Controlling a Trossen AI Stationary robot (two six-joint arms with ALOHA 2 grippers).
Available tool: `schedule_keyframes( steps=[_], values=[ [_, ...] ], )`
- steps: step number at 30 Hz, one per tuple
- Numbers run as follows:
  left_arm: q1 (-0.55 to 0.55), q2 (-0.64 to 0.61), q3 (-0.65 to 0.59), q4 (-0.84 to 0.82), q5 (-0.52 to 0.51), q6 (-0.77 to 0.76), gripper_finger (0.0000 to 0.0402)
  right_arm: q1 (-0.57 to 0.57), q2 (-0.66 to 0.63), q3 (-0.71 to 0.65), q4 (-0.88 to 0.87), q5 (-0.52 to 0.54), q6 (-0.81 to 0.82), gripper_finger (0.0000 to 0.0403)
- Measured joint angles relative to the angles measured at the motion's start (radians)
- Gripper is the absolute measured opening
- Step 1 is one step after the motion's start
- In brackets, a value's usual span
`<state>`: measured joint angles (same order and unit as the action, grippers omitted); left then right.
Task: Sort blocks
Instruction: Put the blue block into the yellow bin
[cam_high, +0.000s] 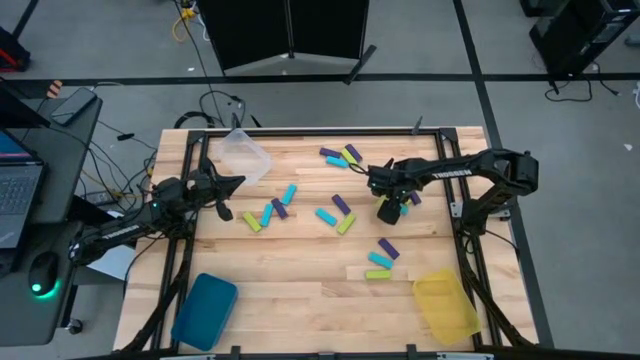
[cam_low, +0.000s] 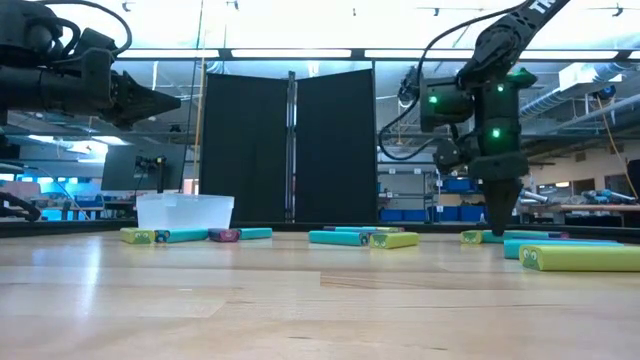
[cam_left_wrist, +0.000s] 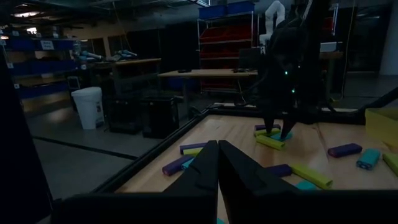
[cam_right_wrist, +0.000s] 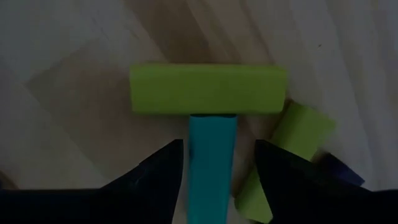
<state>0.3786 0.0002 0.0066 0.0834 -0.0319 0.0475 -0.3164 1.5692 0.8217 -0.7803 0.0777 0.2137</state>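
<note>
A: What's the right gripper (cam_right_wrist: 216, 163) doing?
B: It hangs spread wide astride a cyan block (cam_right_wrist: 212, 163) that butts against a green block (cam_right_wrist: 208, 89), gripping nothing yet.
A: Next?
B: Probably close and lift. The left gripper (cam_high: 222, 207) waits shut beside the clear tray (cam_high: 245, 157).

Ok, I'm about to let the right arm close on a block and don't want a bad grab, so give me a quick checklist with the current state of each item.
1. Right gripper open: ok.
2. Cyan block lies between its fingers: ok.
3. Only one block in the gap: ok; a yellow-green block lies crosswise at the cyan block's far end, beyond the fingertips.
4. Second yellow-green block beside one finger, may get nudged: not ok.
5. Fingers down at the table: ok.
6. Left gripper shut, away from the pick: ok.
</note>
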Motion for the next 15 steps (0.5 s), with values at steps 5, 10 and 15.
schedule_keyframes(
  steps=[5,10,15],
  values=[
    [0.0,0.0,0.0,0.0,0.0,0.0,0.0017,0.0,0.0,-0.032,0.03,0.0,-0.001,0.0209],
    [0.0,0.0,0.0,0.0,0.0,0.0,0.0017,-0.002,-0.005,-0.059,0.064,-0.015,0.0,0.0209],
    [0.0,0.0,0.0,0.0,0.0,0.0,0.0017,-0.003,-0.005,-0.074,0.079,-0.023,0.004,0.0204]
  ],
)
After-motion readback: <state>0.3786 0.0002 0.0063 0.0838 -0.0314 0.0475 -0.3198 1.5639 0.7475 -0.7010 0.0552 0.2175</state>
